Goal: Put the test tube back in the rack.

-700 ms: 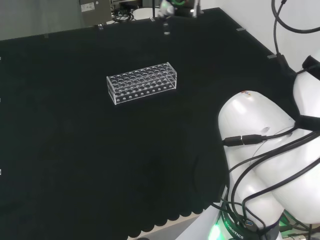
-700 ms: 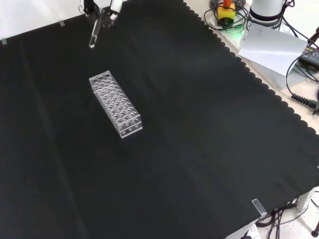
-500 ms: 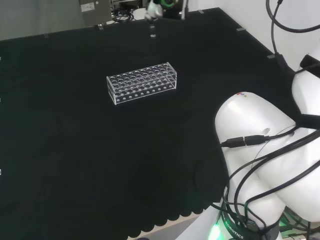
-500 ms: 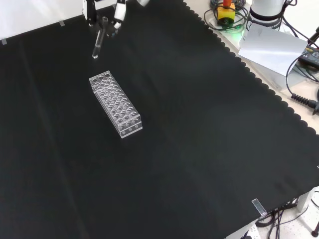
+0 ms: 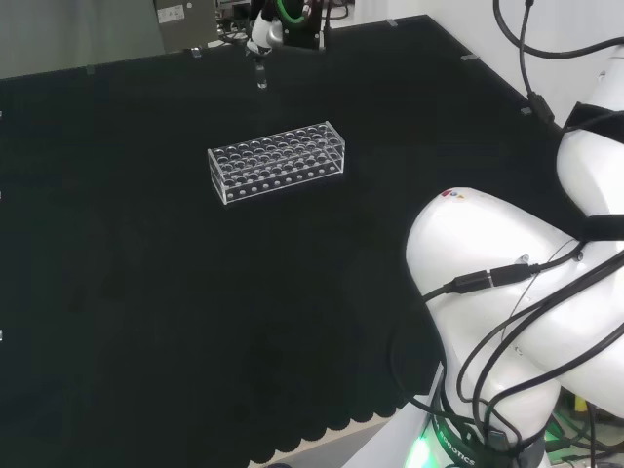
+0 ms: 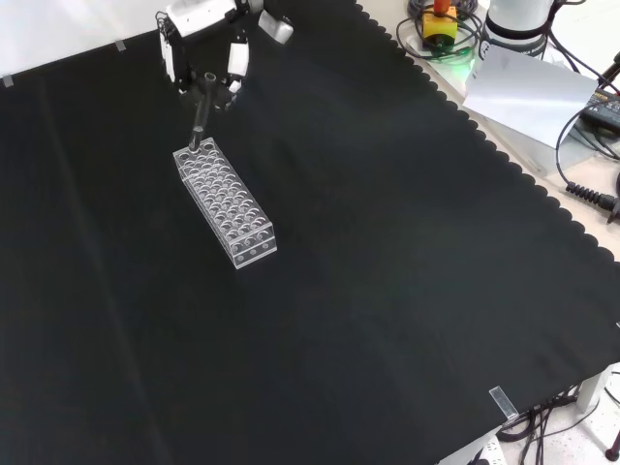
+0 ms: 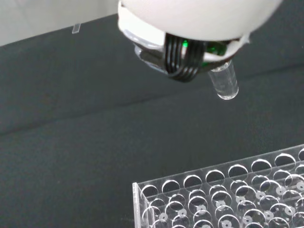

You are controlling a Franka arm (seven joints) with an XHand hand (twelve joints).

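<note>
Black cloth (image 6: 407, 291) covers the bench, with a clear rack (image 6: 224, 201) toward its far-left part in the front view. The hand (image 6: 205, 44) hangs near the cloth's far edge, fingers curled around the test tube (image 6: 198, 124), held upright above the rack's far end, apart from it.

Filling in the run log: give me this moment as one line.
robot hand: shut on test tube | tube: upright, in the air, not in a hole | rack: on cloth, no tubes seen in it | step: insertion not done

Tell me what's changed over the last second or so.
The hand, holding the test tube, has moved left in the head view and nearer in the front view, so the tube's tip now hangs at the rack's far end. The grip is unchanged, and the rack hasn't moved.
</note>
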